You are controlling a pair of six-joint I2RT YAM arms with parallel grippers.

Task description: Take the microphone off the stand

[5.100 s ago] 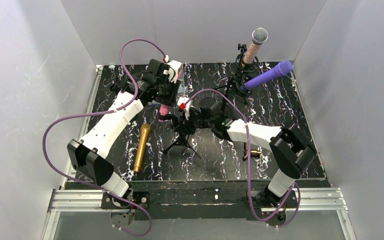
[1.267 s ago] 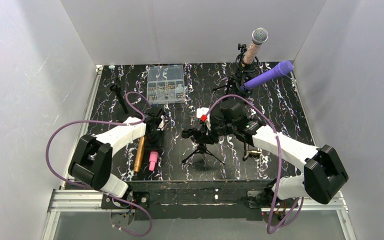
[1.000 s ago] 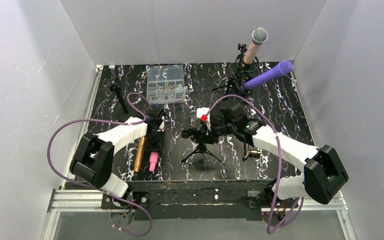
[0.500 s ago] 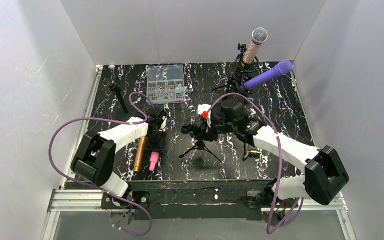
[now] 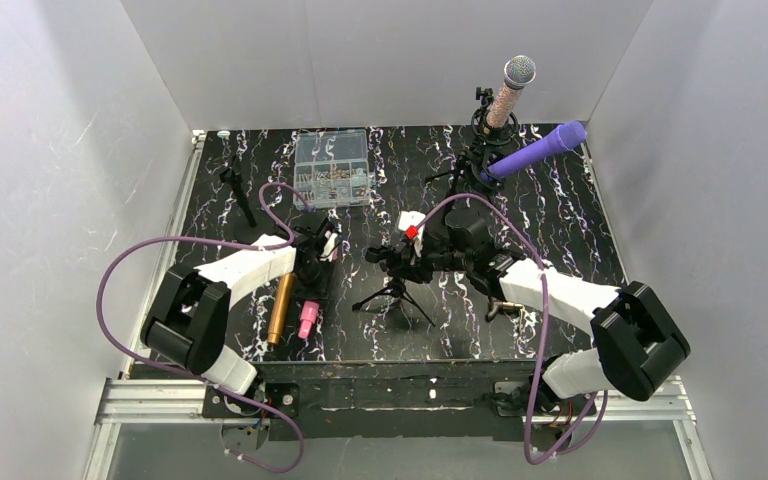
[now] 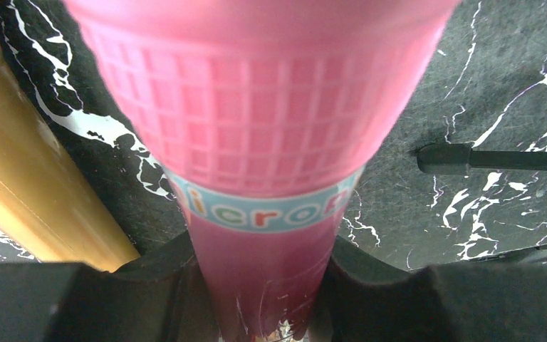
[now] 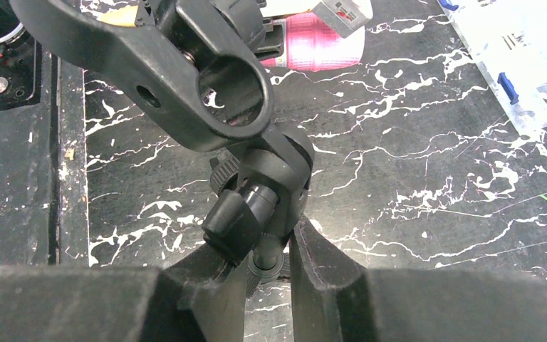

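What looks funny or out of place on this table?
The small black tripod stand, gripped by the right gripper, has an empty clip. The pink plastic microphone lies flat on the black marbled table beside a gold metal microphone, its handle in the left gripper. Nothing looks broken or spilled.

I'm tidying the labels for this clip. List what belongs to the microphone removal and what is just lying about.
Job:
pink microphone, in the left gripper
tripod stand, clip empty, in the right gripper

Lying about:
gold microphone
clear parts box
purple microphone and silver-headed microphone, on stands at the back
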